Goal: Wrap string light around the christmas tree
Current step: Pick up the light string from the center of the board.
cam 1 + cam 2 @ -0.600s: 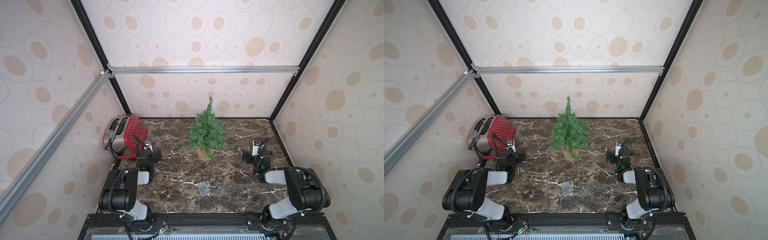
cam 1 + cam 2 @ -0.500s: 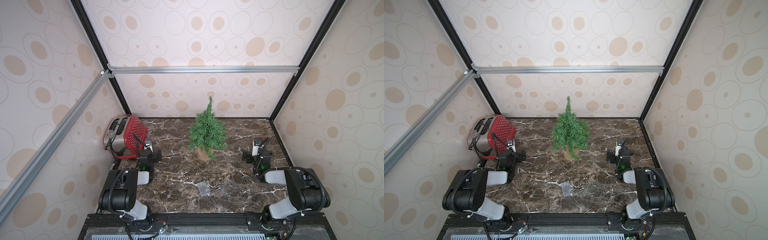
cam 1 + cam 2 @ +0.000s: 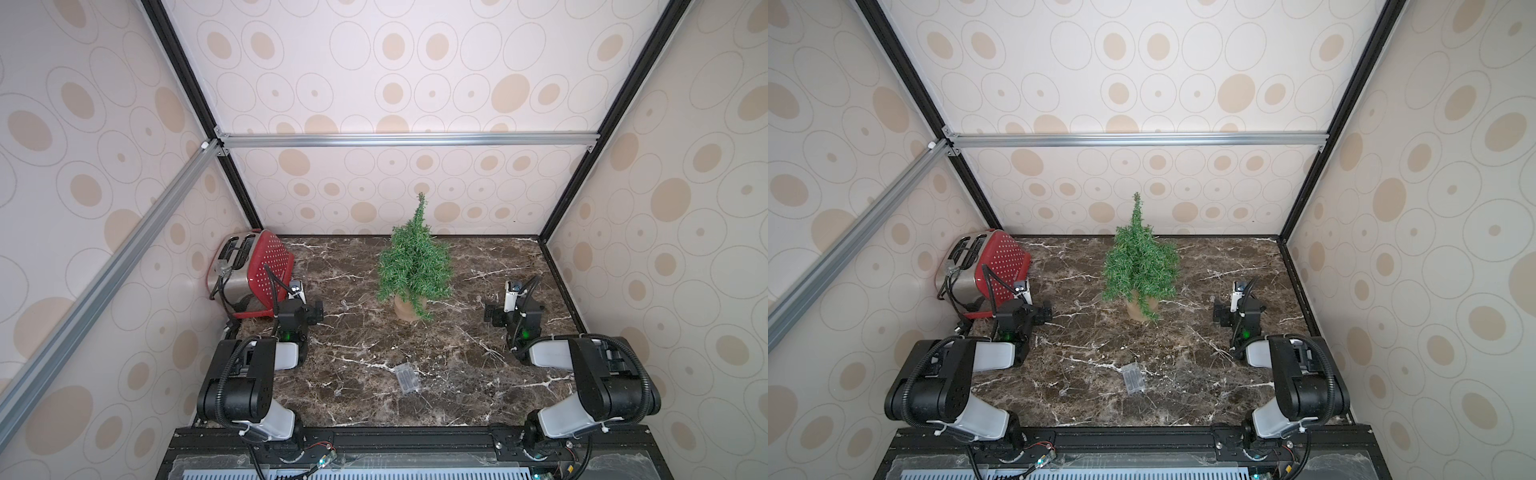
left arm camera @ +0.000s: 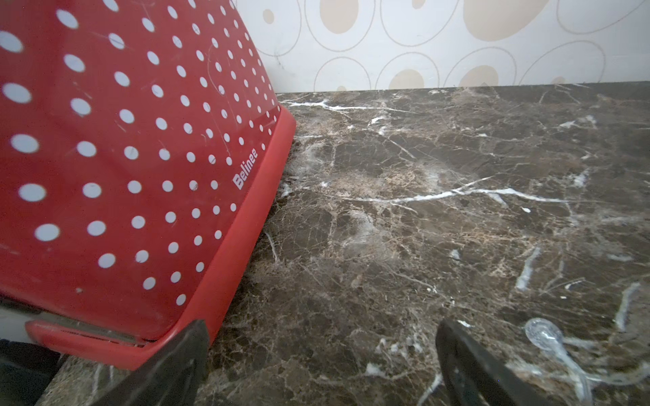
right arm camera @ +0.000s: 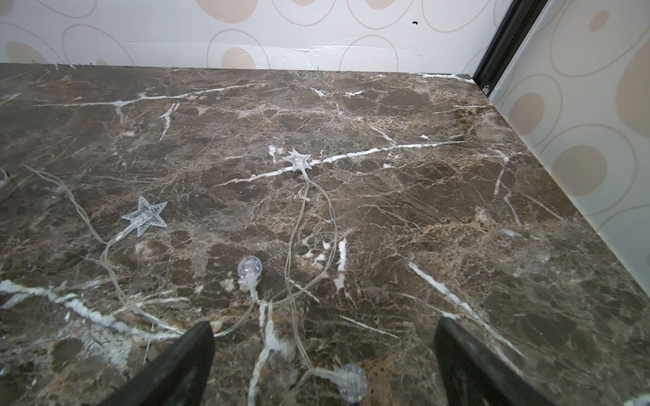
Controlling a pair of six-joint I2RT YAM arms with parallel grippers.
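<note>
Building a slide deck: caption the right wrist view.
Open right gripper low over the string light, whose clear star and ball bulbs lie loose on the marble table.

Open lane on the marble table [image 3: 353,345] between the left gripper [image 4: 322,325] and the christmas tree [image 3: 413,266], only a clear ball bulb and wire of the string light lying there. The red toaster [image 3: 253,274] crowds that gripper's outer side, just beside one finger, no passage there. The tree stands mid-table toward the back, floor free on both flanks. Ahead of the right gripper [image 5: 325,325] the string light [image 5: 249,268] sprawls across the path in loops, stars and balls; the side wall [image 5: 580,123] hems it in. The battery box [image 3: 406,377] lies front-centre, well apart from both arms.
</note>
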